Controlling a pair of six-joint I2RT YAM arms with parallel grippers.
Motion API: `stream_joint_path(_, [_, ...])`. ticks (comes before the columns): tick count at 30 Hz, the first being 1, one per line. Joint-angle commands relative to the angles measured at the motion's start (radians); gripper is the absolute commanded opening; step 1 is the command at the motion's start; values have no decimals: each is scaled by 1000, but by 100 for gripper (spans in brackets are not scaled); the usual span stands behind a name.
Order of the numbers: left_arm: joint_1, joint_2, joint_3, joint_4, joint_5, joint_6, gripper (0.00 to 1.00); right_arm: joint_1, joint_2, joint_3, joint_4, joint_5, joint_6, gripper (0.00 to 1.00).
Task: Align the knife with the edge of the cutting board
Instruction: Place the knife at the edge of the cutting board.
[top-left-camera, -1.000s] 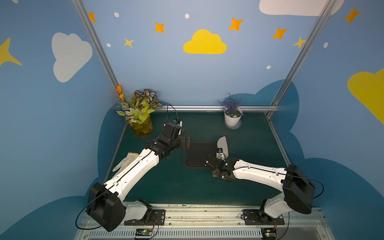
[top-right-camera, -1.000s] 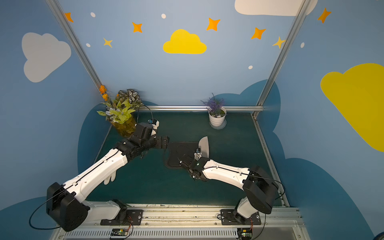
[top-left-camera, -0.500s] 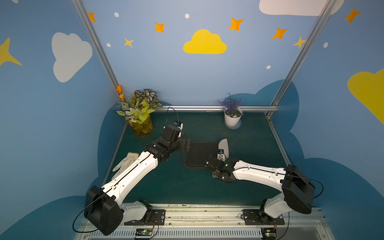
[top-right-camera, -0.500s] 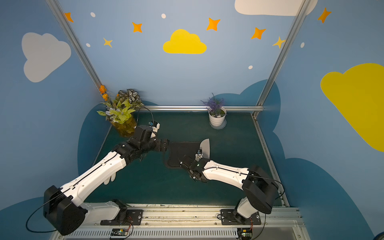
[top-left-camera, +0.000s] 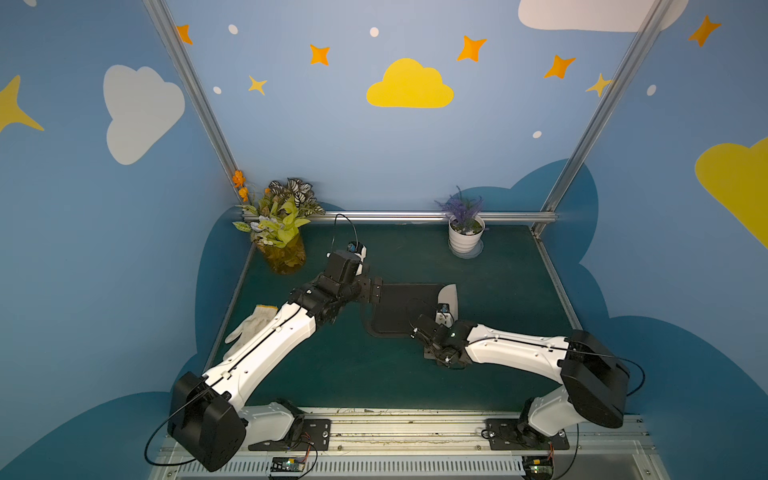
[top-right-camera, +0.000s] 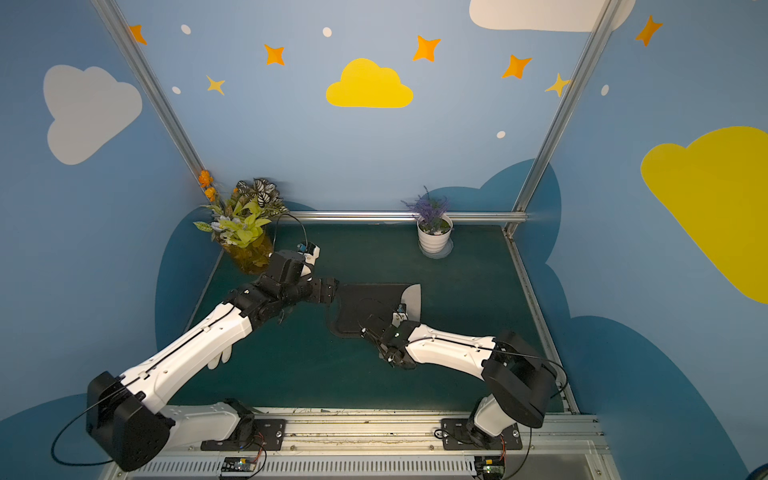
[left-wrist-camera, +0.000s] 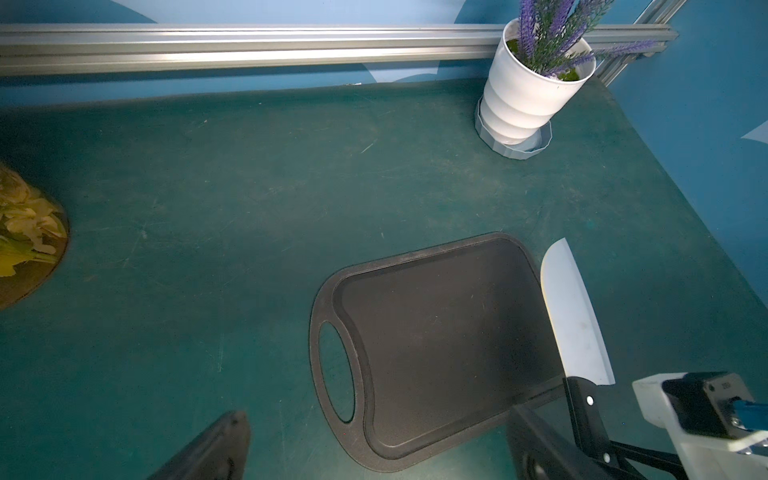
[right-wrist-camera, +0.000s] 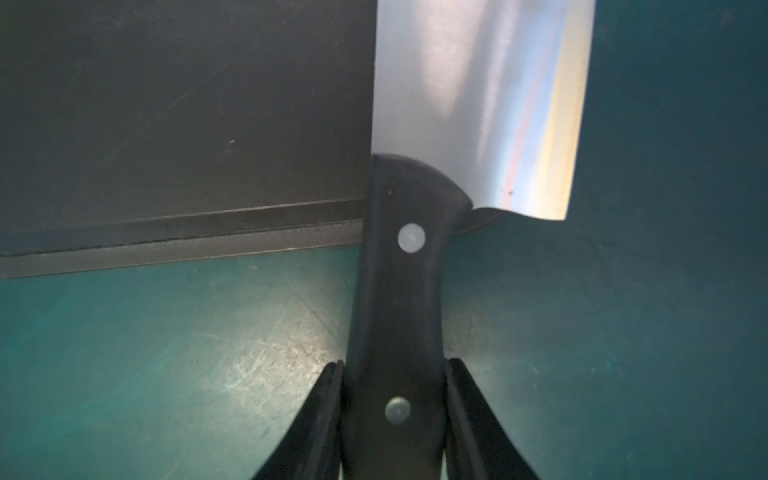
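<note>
The black cutting board (top-left-camera: 395, 307) (top-right-camera: 361, 309) lies flat on the green mat, its handle slot (left-wrist-camera: 336, 370) toward my left arm. The knife (top-left-camera: 449, 296) (top-right-camera: 412, 297) (left-wrist-camera: 575, 316) lies along the board's opposite short end, blade (right-wrist-camera: 478, 104) flat over that edge. My right gripper (right-wrist-camera: 395, 365) (top-left-camera: 436, 328) is shut on the knife's black handle (right-wrist-camera: 399, 270), just off the board's near corner. My left gripper (top-left-camera: 376, 291) (left-wrist-camera: 382, 440) hangs open at the slot end with nothing between its fingers (left-wrist-camera: 224, 444).
A white work glove (top-left-camera: 253, 328) lies at the left under my left arm. A vase of flowers (top-left-camera: 282, 249) stands at the back left and a white pot of lavender (top-left-camera: 465, 237) (left-wrist-camera: 528, 95) at the back right, in front of a metal rail (left-wrist-camera: 249, 45).
The left arm has shifted slightly, with its open gripper staying at the board's slot end. The right gripper has drawn the knife back toward the front and slightly right, bringing its tip near the board's far edge.
</note>
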Motion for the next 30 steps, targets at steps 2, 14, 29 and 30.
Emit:
stream_joint_path(2, [-1, -20, 6, -13, 9, 9, 100, 6, 2, -1, 28, 3, 8, 0])
stream_joint_path(14, [-1, -15, 7, -14, 3, 11, 100, 0, 61, 38, 22, -58, -32, 0])
stream_joint_path(29, [-1, -16, 6, -16, -5, 12, 100, -10, 92, 50, 22, -93, -67, 0])
stream_joint_path(30, [-2, -16, 7, -16, -5, 12, 100, -10, 91, 50, 24, -95, -73, 0])
